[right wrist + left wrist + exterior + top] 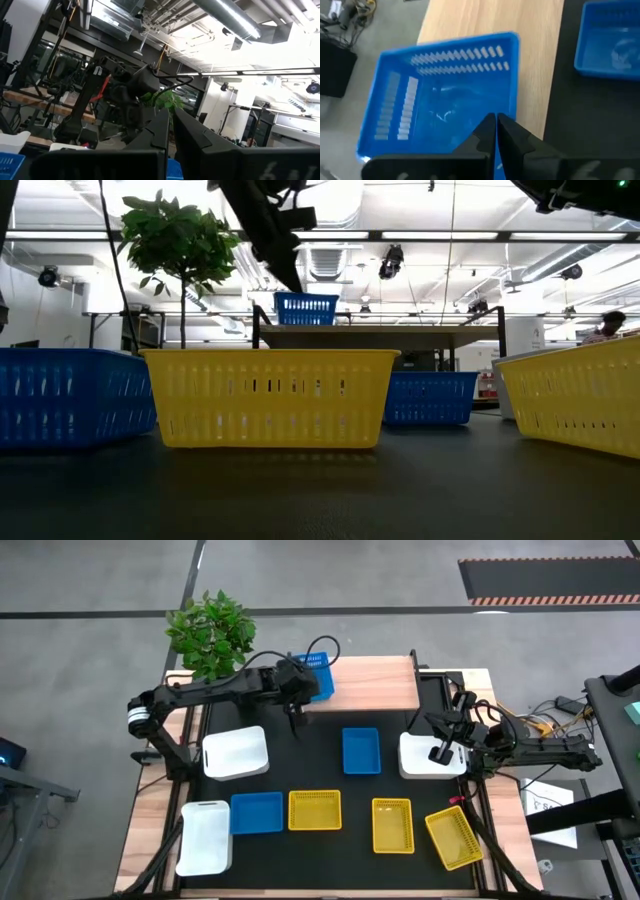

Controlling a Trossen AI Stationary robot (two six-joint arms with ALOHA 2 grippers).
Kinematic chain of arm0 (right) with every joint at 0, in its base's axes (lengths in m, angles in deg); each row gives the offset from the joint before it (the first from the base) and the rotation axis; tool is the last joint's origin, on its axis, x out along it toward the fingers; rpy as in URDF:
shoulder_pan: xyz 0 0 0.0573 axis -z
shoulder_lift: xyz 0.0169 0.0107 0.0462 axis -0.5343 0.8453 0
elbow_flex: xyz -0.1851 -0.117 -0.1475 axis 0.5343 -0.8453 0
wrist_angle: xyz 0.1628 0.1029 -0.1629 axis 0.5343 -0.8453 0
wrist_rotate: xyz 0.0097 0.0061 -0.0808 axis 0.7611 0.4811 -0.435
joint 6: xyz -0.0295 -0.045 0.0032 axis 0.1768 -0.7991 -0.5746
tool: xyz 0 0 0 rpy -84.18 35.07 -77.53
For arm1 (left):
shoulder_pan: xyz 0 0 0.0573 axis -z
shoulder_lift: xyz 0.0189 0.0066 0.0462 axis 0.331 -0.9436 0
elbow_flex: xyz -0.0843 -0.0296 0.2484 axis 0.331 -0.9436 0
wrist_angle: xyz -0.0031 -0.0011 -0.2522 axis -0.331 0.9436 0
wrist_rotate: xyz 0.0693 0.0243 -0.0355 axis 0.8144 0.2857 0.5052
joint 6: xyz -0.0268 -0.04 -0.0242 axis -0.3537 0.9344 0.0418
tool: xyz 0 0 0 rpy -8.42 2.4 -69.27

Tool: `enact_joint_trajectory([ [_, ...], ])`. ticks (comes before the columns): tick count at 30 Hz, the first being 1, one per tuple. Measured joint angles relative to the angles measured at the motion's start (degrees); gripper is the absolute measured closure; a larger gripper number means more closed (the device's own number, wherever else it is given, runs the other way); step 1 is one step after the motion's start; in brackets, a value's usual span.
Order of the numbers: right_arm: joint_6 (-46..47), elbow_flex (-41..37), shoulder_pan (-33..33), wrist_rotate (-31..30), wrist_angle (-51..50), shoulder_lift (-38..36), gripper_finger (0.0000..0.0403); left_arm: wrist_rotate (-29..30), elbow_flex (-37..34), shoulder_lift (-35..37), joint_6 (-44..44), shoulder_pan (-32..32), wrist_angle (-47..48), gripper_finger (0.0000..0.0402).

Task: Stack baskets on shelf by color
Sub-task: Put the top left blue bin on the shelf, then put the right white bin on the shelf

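Observation:
A blue basket (318, 680) sits askew on the left end of the wood-topped shelf (375, 683), and the low view shows the blue basket (305, 308) standing level on the shelf (400, 335). My left gripper (296, 698) is shut at this basket's near-left side. My right gripper (438, 753) is shut and hovers over a white basket (420, 762) at the mat's right. On the mat lie two more blue baskets (361, 750) (257, 812), three yellow ones (315, 810) (392, 824) (455, 837) and three white ones (236, 753) (205, 837). My left gripper (496, 119) has its two fingers shut at the blue basket's near side, slanting down from the near-left. A blue strip shows between the fingers. The gripper body hides the rim itself. The basket's bottom rests on the shelf top.
A potted plant (210, 632) stands just left of the shelf, close to my left arm. The shelf's middle and right part are bare wood. Cables and equipment lie off the table's right edge (560, 730).

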Motion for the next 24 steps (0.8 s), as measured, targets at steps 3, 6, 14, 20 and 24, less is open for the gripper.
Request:
enact_joint_trajectory([
  [3,-0.2,0.0,0.0,0.0,0.0,0.0,0.0385,0.0,0.0,0.2,0.0,0.0,0.6,0.0401],
  [6,-0.3,0.0,0.0,0.0,-0.1,0.0,0.0385,0.0,0.0,0.6,0.0,0.0,0.6,0.0402],
  [14,-0.4,0.0,0.0,0.0,-0.1,0.0,0.0385,0.2,0.0,1.4,0.0,0.1,-1.7,0.0402],
  [20,-0.6,0.0,0.0,0.0,-0.2,0.2,0.0385,0.3,0.0,3.6,0.0,2.5,-7.0,0.0402],
  [24,-0.4,0.0,0.0,0.0,-0.2,0.3,0.0385,0.3,-1.2,6.2,0.0,7.0,-9.8,0.0402],
])
